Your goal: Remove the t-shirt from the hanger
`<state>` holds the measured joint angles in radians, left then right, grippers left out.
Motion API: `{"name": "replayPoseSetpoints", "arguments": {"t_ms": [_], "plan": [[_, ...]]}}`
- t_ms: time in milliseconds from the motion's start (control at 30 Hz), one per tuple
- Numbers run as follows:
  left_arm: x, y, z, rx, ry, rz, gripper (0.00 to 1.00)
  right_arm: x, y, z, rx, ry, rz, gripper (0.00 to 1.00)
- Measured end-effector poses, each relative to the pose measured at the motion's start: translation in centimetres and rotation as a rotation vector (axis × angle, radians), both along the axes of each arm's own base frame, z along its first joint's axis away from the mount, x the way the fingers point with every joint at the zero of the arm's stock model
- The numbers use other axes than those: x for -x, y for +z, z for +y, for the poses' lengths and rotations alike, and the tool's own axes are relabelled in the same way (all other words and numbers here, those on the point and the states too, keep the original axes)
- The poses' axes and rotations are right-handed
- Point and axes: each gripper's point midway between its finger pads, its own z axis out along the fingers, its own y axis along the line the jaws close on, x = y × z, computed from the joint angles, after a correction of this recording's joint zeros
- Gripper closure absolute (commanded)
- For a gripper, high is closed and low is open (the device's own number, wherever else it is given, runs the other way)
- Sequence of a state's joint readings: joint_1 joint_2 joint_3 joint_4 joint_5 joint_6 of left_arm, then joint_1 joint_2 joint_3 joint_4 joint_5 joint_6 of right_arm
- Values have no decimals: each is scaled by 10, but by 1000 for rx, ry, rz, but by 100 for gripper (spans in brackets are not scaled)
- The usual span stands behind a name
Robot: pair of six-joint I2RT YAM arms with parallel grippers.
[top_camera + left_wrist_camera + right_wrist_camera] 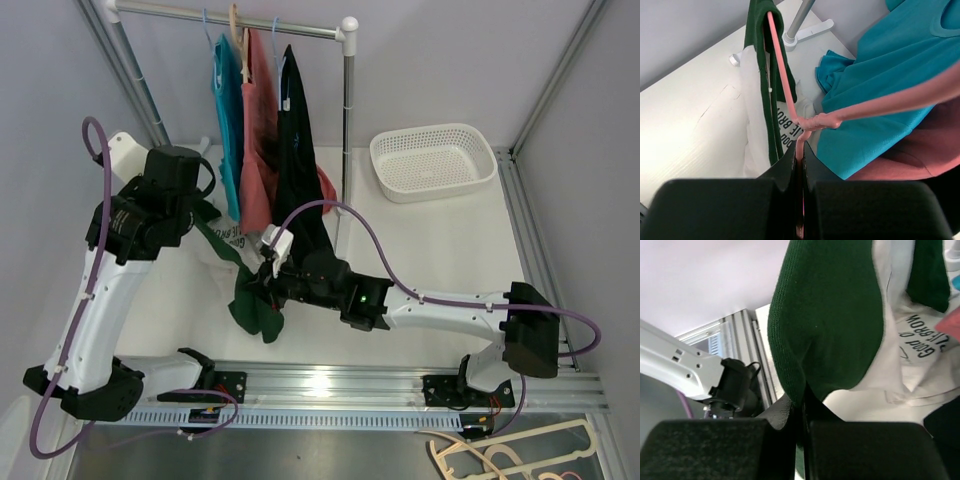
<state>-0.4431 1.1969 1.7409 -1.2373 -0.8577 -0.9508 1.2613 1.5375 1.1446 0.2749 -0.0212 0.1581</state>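
The t-shirt is white with dark green sleeves and black lettering. It hangs between the two arms in the top view (222, 255). My left gripper (203, 213) is shut on the pink hanger (784, 85), at the stem just below its fork (800, 154). The shirt (756, 115) is still draped over one hanger arm. My right gripper (268, 282) is shut on the green sleeve (825, 325), low at the shirt's near edge (804, 402). The sleeve (258, 308) droops below the right gripper.
A clothes rack (346, 120) at the back holds a teal shirt (229, 110), a red shirt (258, 140) and a black shirt (298, 150). A white basket (434, 160) stands at the back right. Spare hangers (510, 455) lie past the near rail.
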Motion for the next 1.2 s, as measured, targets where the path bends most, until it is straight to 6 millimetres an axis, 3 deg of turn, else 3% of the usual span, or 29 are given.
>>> {"name": "replayPoseSetpoints", "arguments": {"t_ms": [200,433,533,700,867,1000,1100,1200], "plan": [[0,4,6,-29,23,-11,99,-2,3,-13,4,-35,-5,100],[-16,9,25,-53,92,-32,99,10,38,-77,-63,-101,-12,100],[-29,9,26,-65,102,-18,99,15,43,-104,-89,-128,-2,100],[-46,16,20,-62,76,-15,99,18,16,-132,-54,-179,40,100],[-51,27,17,-51,51,-29,99,19,-25,-144,6,-210,94,100],[-51,25,8,-16,-3,-16,99,17,-36,-142,17,-224,108,100],[-49,24,-7,21,-98,-13,99,12,-42,-127,55,-225,99,100],[-35,23,-34,81,-271,-52,99,-1,-36,-95,91,-215,85,100]]}}
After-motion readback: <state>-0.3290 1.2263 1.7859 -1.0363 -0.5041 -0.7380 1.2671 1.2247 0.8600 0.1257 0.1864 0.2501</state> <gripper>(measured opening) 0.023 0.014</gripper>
